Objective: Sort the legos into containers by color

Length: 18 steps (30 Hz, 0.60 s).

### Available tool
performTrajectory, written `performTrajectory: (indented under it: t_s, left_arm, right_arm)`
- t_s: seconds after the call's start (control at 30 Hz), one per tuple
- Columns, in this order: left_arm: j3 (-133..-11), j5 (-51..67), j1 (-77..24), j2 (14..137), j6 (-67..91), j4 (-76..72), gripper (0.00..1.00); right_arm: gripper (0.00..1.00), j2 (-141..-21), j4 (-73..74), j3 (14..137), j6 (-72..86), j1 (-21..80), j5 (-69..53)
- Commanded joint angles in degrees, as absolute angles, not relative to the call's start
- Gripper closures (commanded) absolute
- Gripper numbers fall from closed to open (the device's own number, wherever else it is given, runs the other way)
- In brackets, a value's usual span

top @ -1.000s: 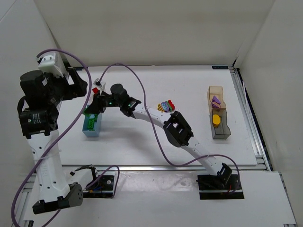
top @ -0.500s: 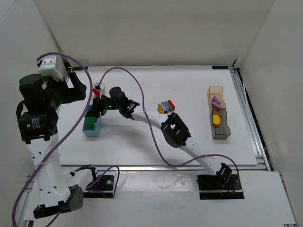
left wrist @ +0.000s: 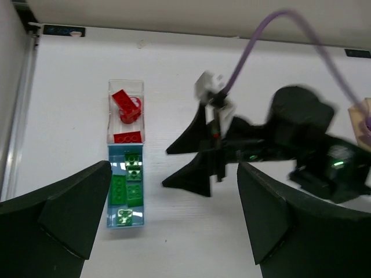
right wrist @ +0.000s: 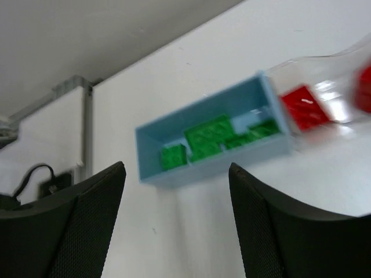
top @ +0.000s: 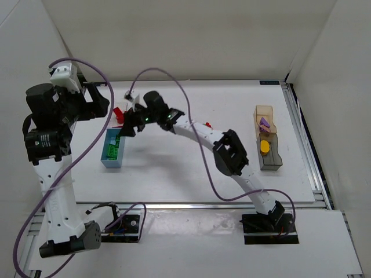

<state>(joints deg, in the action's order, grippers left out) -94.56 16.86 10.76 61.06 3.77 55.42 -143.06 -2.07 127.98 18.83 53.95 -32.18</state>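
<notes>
The light blue container [top: 112, 150] holds several green legos [right wrist: 211, 136]. Just behind it stands the clear container [left wrist: 124, 87] with red legos [left wrist: 126, 107]. My right gripper [top: 127, 123] hovers open above and beside these two boxes, with nothing between its fingers [right wrist: 69, 226]. My left gripper [top: 103, 103] hangs open high over the table's left side, looking down on the boxes and on the right gripper [left wrist: 168, 168]. The loose pile of legos [top: 207, 124] is mostly hidden behind the right arm.
At the right stand the tan container [top: 264, 111] with a purple lego [top: 265, 123] and the dark container [top: 271, 161] with a yellow lego [top: 265, 147]. The right arm [top: 232, 156] stretches diagonally across the table's middle. White walls enclose the back and sides.
My right gripper has opened and moved sideways from over the blue container. Its arm has swung so that it now covers the lego pile. The left arm has barely moved.
</notes>
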Motion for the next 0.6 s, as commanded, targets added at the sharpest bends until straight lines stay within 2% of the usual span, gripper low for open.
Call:
performTrajectory:
  t_s: [0.0,0.13,0.23,0.27,0.37,0.47,0.57]
  left_arm:
    - [-94.66,24.06,10.99,64.68,5.54,51.34,0.01]
    - [-92.12,31.01,9.59,70.30,10.62,46.16,0.00]
    - [-89.57,30.07,5.20,73.91,10.20,41.41,0.01]
    - [-89.65,28.93,3.62,76.00,9.67,40.87,0.00]
    - [-89.92,24.53,-2.87,80.14,5.55,41.92,0.01]
    - [-86.93,22.42,-9.47,82.88,1.68,39.74,0.01]
    - [-83.42,24.34,-16.41,86.04,-3.24,38.15,0.01]
  right_arm:
    - [0.24,-125.89,17.57,130.16,3.05,48.26,-28.84]
    - [0.21,-116.92,33.70,127.29,-9.63,44.04,-21.98]
    - [0.17,-109.20,40.92,121.50,-12.82,38.42,-19.43]
    - [0.11,-107.42,41.22,119.46,-12.57,35.45,-15.86]
    - [0.01,-97.85,40.35,108.25,-12.30,31.57,-11.79]
    - [0.01,-89.67,39.81,99.00,-14.23,25.77,-11.41]
    - [0.01,-85.71,44.01,95.11,-15.03,21.11,-14.06]
